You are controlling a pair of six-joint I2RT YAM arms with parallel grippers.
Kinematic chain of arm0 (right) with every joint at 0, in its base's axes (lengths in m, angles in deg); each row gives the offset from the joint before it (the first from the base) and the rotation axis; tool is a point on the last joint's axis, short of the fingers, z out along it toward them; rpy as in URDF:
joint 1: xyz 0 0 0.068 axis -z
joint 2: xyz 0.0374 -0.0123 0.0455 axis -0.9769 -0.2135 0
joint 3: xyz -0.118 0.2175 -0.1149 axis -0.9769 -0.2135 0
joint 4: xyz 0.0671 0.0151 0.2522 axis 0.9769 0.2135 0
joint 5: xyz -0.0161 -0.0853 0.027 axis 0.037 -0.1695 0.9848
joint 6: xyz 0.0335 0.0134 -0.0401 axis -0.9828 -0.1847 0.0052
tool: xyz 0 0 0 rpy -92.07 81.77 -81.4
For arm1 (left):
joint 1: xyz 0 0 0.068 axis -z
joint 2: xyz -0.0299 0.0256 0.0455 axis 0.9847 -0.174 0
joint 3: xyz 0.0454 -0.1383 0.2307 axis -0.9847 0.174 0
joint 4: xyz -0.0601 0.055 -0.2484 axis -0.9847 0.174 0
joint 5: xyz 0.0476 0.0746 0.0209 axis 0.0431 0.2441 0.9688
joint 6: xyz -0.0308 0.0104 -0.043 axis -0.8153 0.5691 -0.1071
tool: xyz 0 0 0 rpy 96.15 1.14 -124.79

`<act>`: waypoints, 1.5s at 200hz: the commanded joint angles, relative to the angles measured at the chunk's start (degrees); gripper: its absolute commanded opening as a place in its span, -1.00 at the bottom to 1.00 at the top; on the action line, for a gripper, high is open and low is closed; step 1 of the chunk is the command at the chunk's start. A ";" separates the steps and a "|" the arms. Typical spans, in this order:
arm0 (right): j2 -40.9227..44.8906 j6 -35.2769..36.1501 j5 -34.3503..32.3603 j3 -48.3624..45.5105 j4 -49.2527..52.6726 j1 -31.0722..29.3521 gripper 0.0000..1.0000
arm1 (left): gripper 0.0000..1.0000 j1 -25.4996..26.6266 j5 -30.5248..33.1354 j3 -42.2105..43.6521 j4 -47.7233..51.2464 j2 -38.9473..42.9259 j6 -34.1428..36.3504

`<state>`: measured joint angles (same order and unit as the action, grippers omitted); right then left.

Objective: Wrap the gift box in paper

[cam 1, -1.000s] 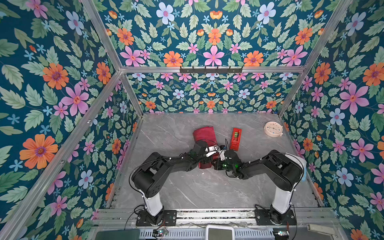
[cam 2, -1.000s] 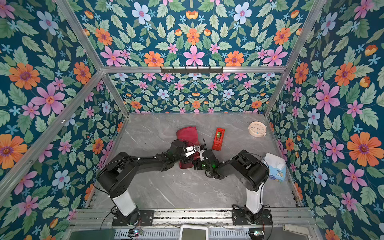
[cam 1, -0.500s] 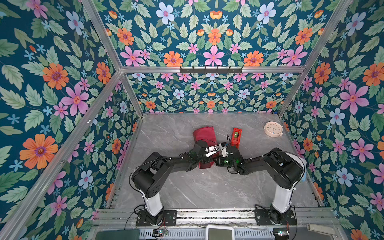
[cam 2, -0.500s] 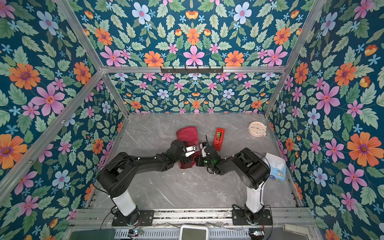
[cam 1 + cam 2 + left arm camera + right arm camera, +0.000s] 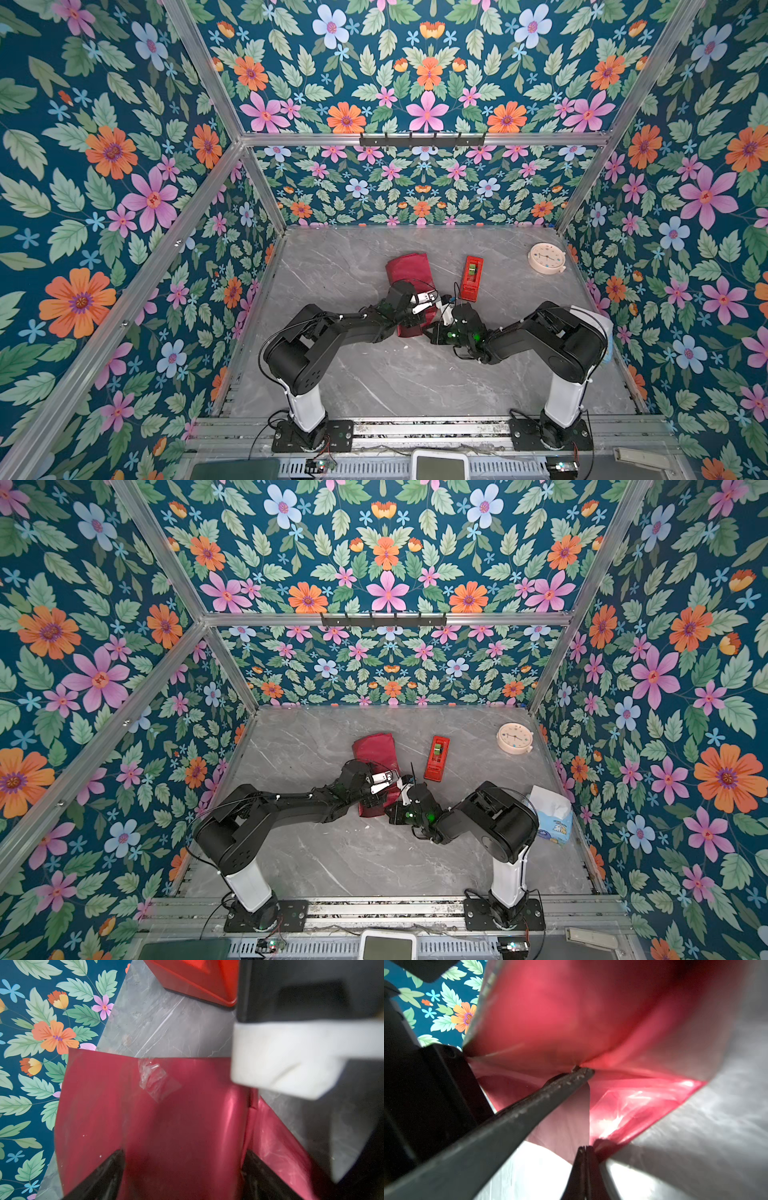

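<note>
- Two-arm work at mid table point(image 5: 374, 374) — judged step: closing a side flap, main seam already taped.
- Reaching in low from the left, elbow bent, wrist over the parcel; same from the right, wrist angled at the parcel's right side.
- Wrapped in the paper point(image 5: 409, 270), lying mid-table just left of the tape dispenser point(image 5: 471, 278); gift box hidden inside, none of it showing.
- Left gripper point(image 5: 427, 302): jaws released wide, set either side of the parcel top, grasping nothing; contact unclear.
- Right gripper point(image 5: 584, 1150): jaws clenched, apparently pinching the flap's pointed tip.
- Next, probably: pull flap taut, fold against the box, pin with left, then tape — calls for light tension, thin sheet likely to tear.
- Clear tape patch point(image 5: 158, 1080) on seam edge.
</note>
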<state>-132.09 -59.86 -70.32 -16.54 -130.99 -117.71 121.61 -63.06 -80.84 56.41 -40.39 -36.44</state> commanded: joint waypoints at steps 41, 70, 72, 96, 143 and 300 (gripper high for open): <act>8.56 0.81 4.06 -0.48 6.66 5.33 -1.00 | 0.90 -0.10 -3.72 -0.52 4.74 1.84 -3.91; 14.33 2.87 5.22 -1.55 9.93 10.78 -1.00 | 0.97 -0.11 -7.69 -0.55 4.84 4.59 -7.35; 14.51 2.95 5.36 -1.63 10.10 11.14 -1.00 | 0.97 -0.07 -7.85 -0.49 4.79 4.87 -7.56; 17.32 4.32 6.48 0.20 13.31 13.96 -0.83 | 0.99 -0.14 -9.31 0.60 4.23 8.02 -10.52; 15.09 5.04 4.12 9.36 18.79 14.19 -0.29 | 0.93 -3.23 -6.30 8.53 -2.03 19.46 -26.19; -3.12 1.73 8.77 28.27 31.72 14.09 0.82 | 0.83 -18.71 -17.31 5.28 -0.49 7.32 -73.73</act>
<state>-134.48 -57.04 -64.33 10.89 -100.09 -103.56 102.96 -78.58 -74.76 57.91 -31.62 -108.55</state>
